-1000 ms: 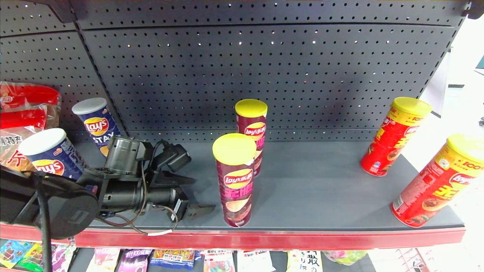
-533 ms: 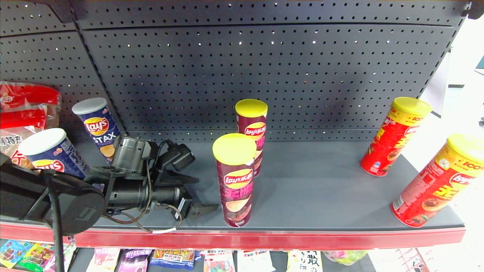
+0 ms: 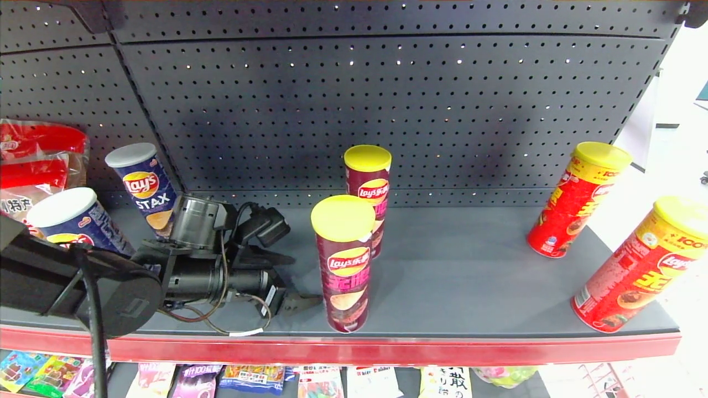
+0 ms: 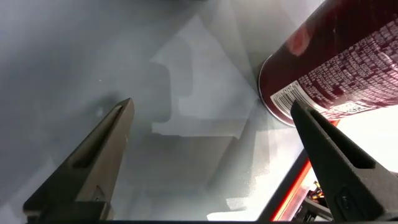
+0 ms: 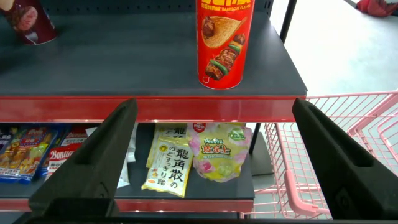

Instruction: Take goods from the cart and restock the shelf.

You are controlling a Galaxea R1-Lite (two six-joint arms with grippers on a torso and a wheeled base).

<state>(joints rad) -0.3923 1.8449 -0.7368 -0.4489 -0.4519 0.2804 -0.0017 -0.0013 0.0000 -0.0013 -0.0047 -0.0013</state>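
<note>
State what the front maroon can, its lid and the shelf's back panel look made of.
Front maroon can: probably a paperboard tube in glossy printed wrap, going by its sheen. Lid: smooth matte yellow, likely plastic. Back panel: dark, matte, apparently painted sheet metal, given its regular punched holes.

Lower half of the front blue can (image 3: 69, 218) is lost to me, my left arm (image 3: 110, 293) covers it. Base of the rear maroon can (image 3: 368, 177) hidden behind the front maroon can (image 3: 344, 260). Head view: snack bags (image 3: 33, 155) cut by left edge, lower-shelf packets (image 3: 321, 381) by bottom edge. Left wrist view: front maroon can clipped, lid end out of frame. Right wrist view: front red can (image 5: 224, 43) loses its lid end at the edge; pink cart (image 5: 336, 155) runs off frame
</note>
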